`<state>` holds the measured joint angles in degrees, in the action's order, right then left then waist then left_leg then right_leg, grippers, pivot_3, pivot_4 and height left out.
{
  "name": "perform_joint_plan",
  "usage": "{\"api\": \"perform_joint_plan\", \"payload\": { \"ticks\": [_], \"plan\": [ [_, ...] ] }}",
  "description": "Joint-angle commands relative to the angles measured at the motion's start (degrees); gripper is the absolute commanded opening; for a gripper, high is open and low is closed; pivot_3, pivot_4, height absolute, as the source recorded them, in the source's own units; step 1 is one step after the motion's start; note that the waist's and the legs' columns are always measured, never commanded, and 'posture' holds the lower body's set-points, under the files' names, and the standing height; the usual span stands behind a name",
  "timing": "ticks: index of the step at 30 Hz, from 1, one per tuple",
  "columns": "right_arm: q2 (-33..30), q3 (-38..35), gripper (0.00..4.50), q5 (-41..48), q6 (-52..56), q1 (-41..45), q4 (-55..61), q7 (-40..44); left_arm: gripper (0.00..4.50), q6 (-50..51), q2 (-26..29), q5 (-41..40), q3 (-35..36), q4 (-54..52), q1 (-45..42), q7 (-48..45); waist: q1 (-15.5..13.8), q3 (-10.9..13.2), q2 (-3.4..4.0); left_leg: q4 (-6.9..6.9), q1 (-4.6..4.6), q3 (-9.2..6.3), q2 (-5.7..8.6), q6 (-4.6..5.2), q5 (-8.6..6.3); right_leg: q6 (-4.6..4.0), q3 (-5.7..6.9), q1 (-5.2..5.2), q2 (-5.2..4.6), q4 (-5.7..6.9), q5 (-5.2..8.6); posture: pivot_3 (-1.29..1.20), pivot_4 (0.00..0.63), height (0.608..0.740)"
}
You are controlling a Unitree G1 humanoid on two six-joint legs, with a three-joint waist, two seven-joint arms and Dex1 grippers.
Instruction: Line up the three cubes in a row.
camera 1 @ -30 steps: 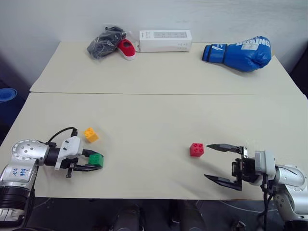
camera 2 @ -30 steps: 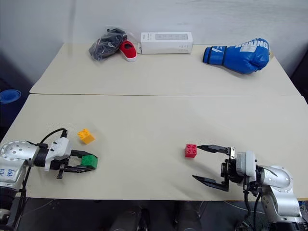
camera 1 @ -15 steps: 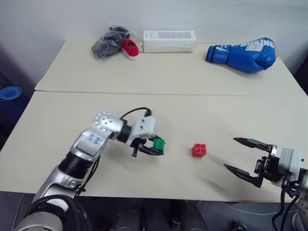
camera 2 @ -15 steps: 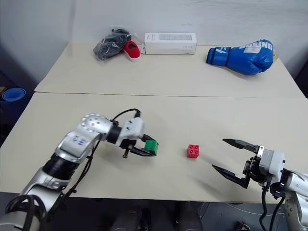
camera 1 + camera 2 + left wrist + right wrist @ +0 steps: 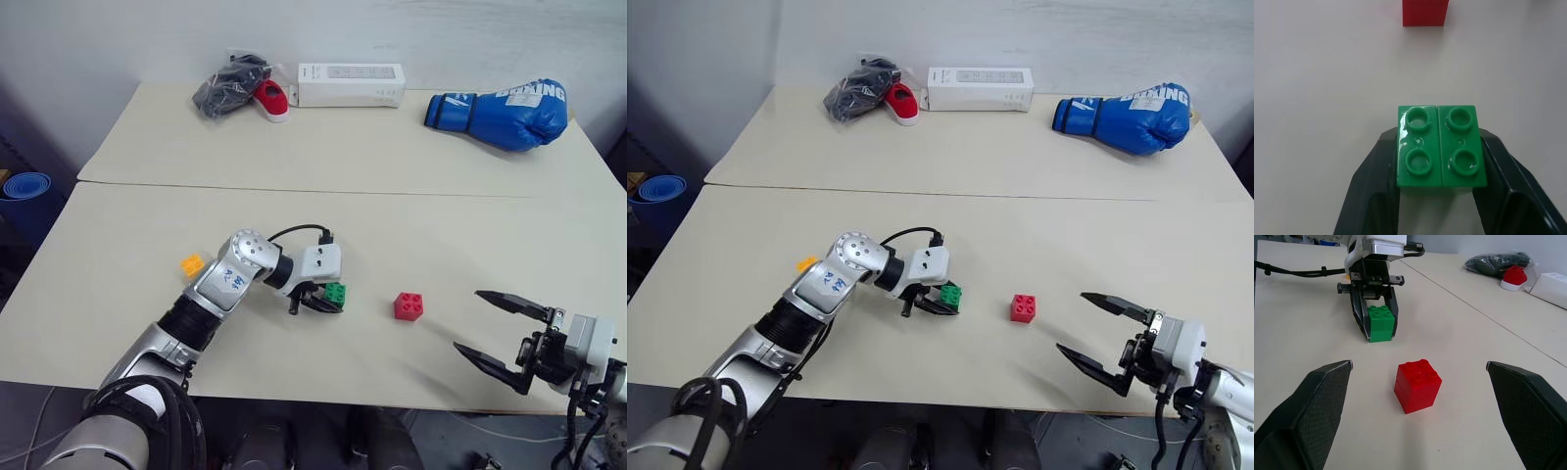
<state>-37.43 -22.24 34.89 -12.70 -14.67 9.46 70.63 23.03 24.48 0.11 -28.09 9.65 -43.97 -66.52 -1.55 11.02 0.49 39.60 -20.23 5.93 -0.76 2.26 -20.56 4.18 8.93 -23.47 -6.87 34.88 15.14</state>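
The left gripper holds the green cube mid-table near the red cube, while the right gripper gapes wide and empty at the table's near edge.

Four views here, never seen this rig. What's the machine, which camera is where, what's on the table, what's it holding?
It is a two-armed humanoid robot. Two pictures come from a stereo camera on its head, looking down over the table. The other two come from cameras on each wrist, looking along that arm's two black fingers.

The left end effector has its fingers on either side of the green cube, which sits on the table beside the red cube. The right end effector is open and holds nothing. The orange cube lies behind the left arm.

At the far edge: a boxing glove, a white box, a red shoe and a dark bundle.
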Motion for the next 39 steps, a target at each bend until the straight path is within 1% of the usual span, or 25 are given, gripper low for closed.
{"api": "perform_joint_plan", "payload": {
  "ticks": [1,3,4,6,9,11,12,13,15,16,18,19,20,21,22,23,24,26,28,32,35,39],
  "plan": [
    [0.0,-0.6,4.50,0.2,-1.1,1.1,0.4,-0.1,3.02,-0.7,-0.7,-1.0,1.5,-3.3,0.4,0.5,0.0,0.0,0.00,0.01,0.00,-0.01,0.00,0.00,0.00,0.00,0.01,0.00,0.00,0.01,0.00,0.00,0.150,0.740],
    [0.0,-0.4,4.50,0.1,-1.0,1.6,0.2,0.0,3.68,-1.5,-0.2,-1.9,2.6,-4.9,0.4,0.0,0.0,0.0,0.00,0.04,-0.03,-0.03,0.00,0.00,0.00,0.00,0.02,0.00,-0.05,0.02,0.00,0.00,0.150,0.740],
    [0.1,-0.3,4.50,0.0,-1.0,1.9,0.1,0.0,3.96,-1.4,0.0,-2.4,3.1,-5.5,0.5,-0.2,0.0,0.0,0.00,0.05,-0.04,-0.03,-0.01,0.00,-0.01,0.00,0.02,0.00,-0.29,0.02,0.00,0.00,0.150,0.740],
    [0.2,0.0,4.50,-0.2,-0.9,2.3,0.0,0.2,3.96,-1.0,0.6,-5.3,6.3,-7.9,0.3,-0.7,0.0,0.0,0.00,0.05,-0.05,-0.05,0.02,0.00,-0.01,-0.01,0.11,-0.01,-0.44,0.06,0.01,0.00,0.150,0.740],
    [0.5,0.8,4.50,0.2,-0.6,3.3,0.4,0.2,3.96,0.8,2.9,-12.4,13.7,-13.3,0.7,-2.5,0.1,0.0,0.00,0.09,-0.07,-0.07,0.02,0.00,-0.01,-0.02,0.15,-0.02,-0.46,0.08,0.01,0.00,0.150,0.740],
    [1.1,1.4,4.50,1.0,-1.2,4.6,1.2,0.4,3.96,4.0,7.0,-17.0,18.8,-16.8,2.6,-4.5,0.4,0.0,0.00,0.10,-0.06,-0.08,0.02,0.00,-0.01,-0.03,0.16,-0.01,-0.47,0.11,0.02,0.00,0.150,0.740],
    [1.5,1.7,4.50,1.5,-0.9,5.3,1.9,-0.3,3.96,4.0,9.7,-18.6,21.3,-17.8,4.1,-5.8,0.6,0.0,0.01,0.09,-0.03,-0.06,-0.01,-0.02,-0.01,-0.04,0.16,-0.01,-0.47,0.12,0.02,0.00,0.150,0.740],
    [1.9,2.2,4.50,2.0,-0.3,6.1,2.7,-0.9,3.96,2.8,12.5,-19.6,24.1,-18.1,6.4,-6.9,0.9,0.0,0.03,0.08,0.00,-0.05,-0.01,-0.03,-0.01,-0.06,0.17,-0.01,-0.47,0.15,0.04,0.00,0.150,0.740],
    [2.4,3.8,4.50,2.2,0.7,7.4,4.2,-1.1,4.31,-0.4,16.0,-23.1,31.7,-16.6,11.4,-8.4,1.4,0.0,0.12,0.04,0.05,-0.05,-0.04,-0.07,-0.01,-0.10,0.17,-0.01,-0.46,0.17,0.06,0.00,0.150,0.740],
    [2.8,4.6,4.50,2.3,1.0,7.8,4.8,-1.2,4.49,-0.7,16.9,-25.2,35.3,-15.6,13.6,-8.5,1.5,0.0,0.13,0.03,0.05,-0.05,-0.04,-0.08,-0.01,-0.11,0.18,-0.01,-0.47,0.18,0.07,0.00,0.150,0.740],
    [3.3,5.6,4.50,2.4,1.4,8.3,5.5,-1.5,4.49,-1.6,18.0,-27.5,39.7,-13.9,16.4,-8.3,1.2,0.0,0.07,0.05,0.02,-0.10,-0.05,-0.09,-0.01,-0.12,0.20,-0.01,-0.47,0.18,0.07,0.00,0.150,0.740],
    [3.5,6.1,4.50,2.5,1.5,8.4,5.8,-1.5,4.49,-3.6,18.6,-27.1,41.2,-12.7,17.7,-8.3,0.9,0.0,0.07,0.09,-0.02,-0.15,-0.04,-0.08,-0.01,-0.12,0.23,0.01,-0.49,0.15,0.07,0.00,0.150,0.740],
    [4.4,8.0,4.50,2.1,1.3,9.0,6.4,-1.4,4.49,-4.5,20.5,-27.0,48.4,-9.7,21.6,-6.1,0.6,0.0,0.06,0.14,-0.05,-0.24,0.02,-0.05,-0.02,-0.11,0.25,0.04,-0.52,0.14,0.07,0.00,0.150,0.740],
    [5.0,9.1,4.50,1.9,1.1,9.3,6.8,-1.0,4.49,-4.9,21.8,-27.1,53.6,-8.0,24.7,-4.4,0.7,0.0,0.04,0.18,-0.07,-0.23,0.03,0.00,-0.05,-0.09,0.24,0.03,-0.55,0.12,0.06,0.00,0.150,0.740],
    [5.1,10.3,4.50,0.9,0.2,9.5,6.9,0.0,4.49,-3.2,22.5,-28.0,58.4,-7.7,27.6,-1.6,1.0,0.0,0.05,0.18,-0.05,-0.22,0.02,-0.03,-0.09,-0.09,0.24,0.03,-0.55,0.12,0.06,0.00,0.150,0.740],
    [5.0,10.9,4.50,0.3,-0.5,9.5,6.6,0.9,4.49,-1.8,22.7,-29.0,61.1,-8.1,29.5,0.6,1.2,0.0,0.02,0.15,-0.05,-0.22,-0.01,-0.06,-0.12,-0.10,0.26,0.00,-0.54,0.14,0.07,0.00,0.150,0.740],
    [5.4,11.3,4.50,0.1,-1.1,9.6,6.4,1.1,4.49,-2.4,22.9,-28.9,62.9,-8.4,32.8,0.4,1.3,0.0,0.01,0.10,-0.07,-0.23,-0.05,-0.09,-0.14,-0.10,0.28,-0.01,-0.53,0.09,0.08,0.00,0.150,0.740],
    [6.8,13.1,4.50,-0.4,-2.0,10.8,5.5,1.0,4.49,-5.1,23.3,-27.1,67.7,-5.2,42.3,-1.0,1.6,0.0,0.00,0.09,-0.08,-0.23,-0.02,-0.04,-0.17,-0.09,0.27,0.01,-0.56,0.05,0.08,0.00,0.150,0.740],
    [7.7,14.2,4.50,-1.0,-2.5,11.8,4.5,1.0,4.49,-7.4,23.5,-26.0,70.3,-1.4,47.5,-0.8,1.6,0.0,0.01,0.09,0.00,-0.18,0.00,-0.01,-0.21,-0.08,0.23,0.06,-0.59,0.02,0.08,0.00,0.150,0.740],
    [8.1,14.9,4.50,-1.1,-3.0,12.9,2.7,1.4,4.49,-14.4,24.6,-24.7,72.3,9.4,51.6,0.4,1.0,0.0,-0.08,0.10,-0.02,-0.22,-0.01,-0.08,-0.27,-0.12,0.23,-0.01,-0.61,-0.12,0.10,0.00,0.150,0.740],
    [7.8,14.9,4.50,-0.9,-3.3,13.5,1.6,2.1,4.49,-18.6,24.7,-24.7,71.6,12.6,51.1,0.5,0.3,0.0,-0.10,0.10,-0.01,-0.22,-0.01,-0.09,-0.35,-0.13,0.21,-0.05,-0.67,-0.12,0.10,0.00,0.150,0.740],
    [7.4,14.4,4.50,-1.0,-3.4,13.9,0.7,2.5,4.49,-18.7,24.4,-25.4,67.7,10.5,47.6,1.1,0.1,0.0,-0.12,0.10,-0.02,-0.22,-0.01,-0.11,-0.41,-0.13,0.19,-0.07,-0.70,-0.12,0.10,0.00,0.150,0.740]
  ]
}}
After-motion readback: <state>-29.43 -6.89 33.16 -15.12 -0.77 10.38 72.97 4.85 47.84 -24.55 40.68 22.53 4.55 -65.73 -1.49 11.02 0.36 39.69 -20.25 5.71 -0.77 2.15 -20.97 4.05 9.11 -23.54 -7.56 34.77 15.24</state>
